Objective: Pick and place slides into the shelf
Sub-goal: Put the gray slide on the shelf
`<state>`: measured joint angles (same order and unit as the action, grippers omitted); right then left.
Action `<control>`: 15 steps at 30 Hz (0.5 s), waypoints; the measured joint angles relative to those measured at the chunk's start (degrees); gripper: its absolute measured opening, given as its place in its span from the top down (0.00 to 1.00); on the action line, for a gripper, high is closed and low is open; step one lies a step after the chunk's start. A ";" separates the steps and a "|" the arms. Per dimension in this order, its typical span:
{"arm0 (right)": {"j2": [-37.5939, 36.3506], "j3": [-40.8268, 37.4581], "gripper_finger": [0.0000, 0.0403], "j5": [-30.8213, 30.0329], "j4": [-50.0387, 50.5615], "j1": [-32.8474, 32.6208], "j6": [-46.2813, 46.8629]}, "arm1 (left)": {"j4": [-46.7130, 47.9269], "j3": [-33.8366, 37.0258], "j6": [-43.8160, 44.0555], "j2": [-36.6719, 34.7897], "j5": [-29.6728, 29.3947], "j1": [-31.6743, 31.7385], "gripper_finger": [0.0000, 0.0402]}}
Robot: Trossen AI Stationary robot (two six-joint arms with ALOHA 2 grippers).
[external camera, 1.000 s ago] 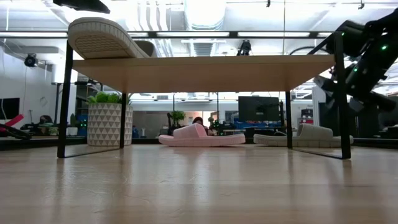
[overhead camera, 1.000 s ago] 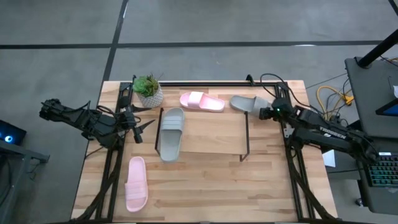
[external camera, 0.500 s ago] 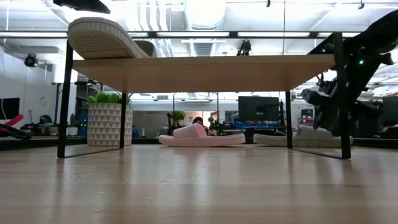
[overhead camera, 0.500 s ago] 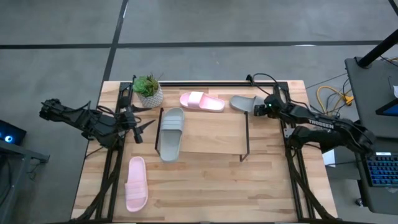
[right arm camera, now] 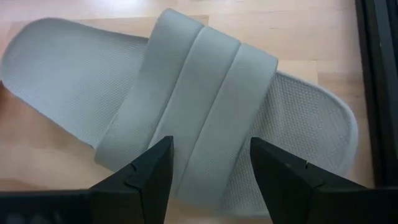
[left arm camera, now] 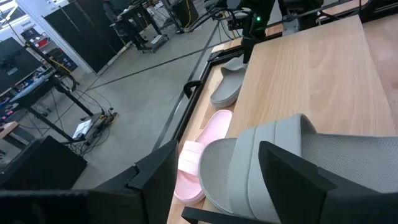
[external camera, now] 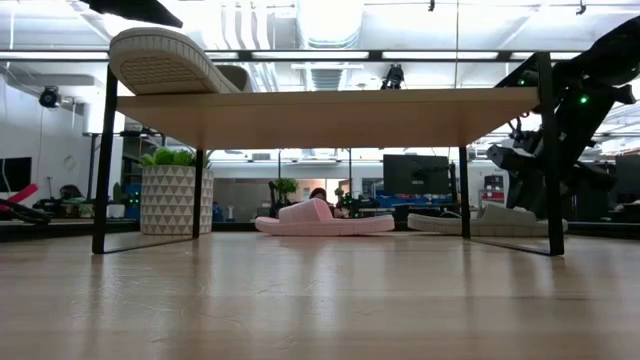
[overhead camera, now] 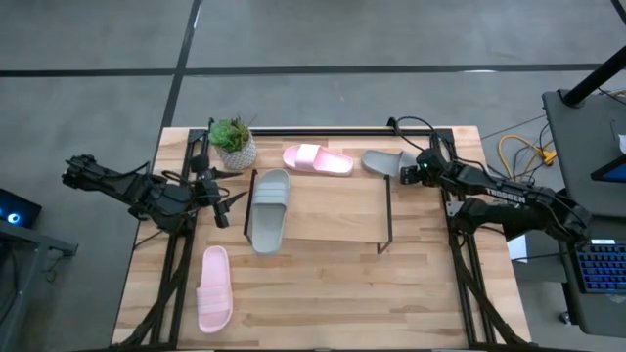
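While one grey slide [overhead camera: 268,208] already rests on the shelf [overhead camera: 333,210] at its 9 o'clock end, the right gripper [overhead camera: 415,172] hangs with fingers wide over the second grey slide [overhead camera: 386,161], which lies on the counter [overhead camera: 323,293] at about 1 o'clock from the shelf. In the right wrist view the strap [right arm camera: 199,143] sits squarely between the spread fingers, so the descent should probably straddle that strap's middle and close firmly, since soft foam may flex. The left gripper [overhead camera: 217,202], also wide and empty, waits at 9 o'clock beside the shelf. One pink slide [overhead camera: 318,159] lies at 12 o'clock, another [overhead camera: 215,289] at 7 o'clock.
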<state>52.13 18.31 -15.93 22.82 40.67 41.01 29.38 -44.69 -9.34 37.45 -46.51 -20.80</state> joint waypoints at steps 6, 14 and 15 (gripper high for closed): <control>-0.06 -2.62 0.50 -0.60 -3.40 0.02 2.41 | 0.01 -0.02 -0.02 1.05 -0.01 0.00 0.48; 0.05 -7.24 0.50 1.76 -14.84 0.10 4.44 | 0.01 -0.02 -0.02 0.81 -0.08 0.00 0.48; 0.07 -7.30 0.50 2.40 -15.58 0.06 4.44 | -0.01 -0.04 -0.02 0.77 -0.10 -0.02 0.48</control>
<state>52.21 11.00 -13.53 7.24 40.73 45.45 29.36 -44.73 -9.37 38.22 -46.61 -20.82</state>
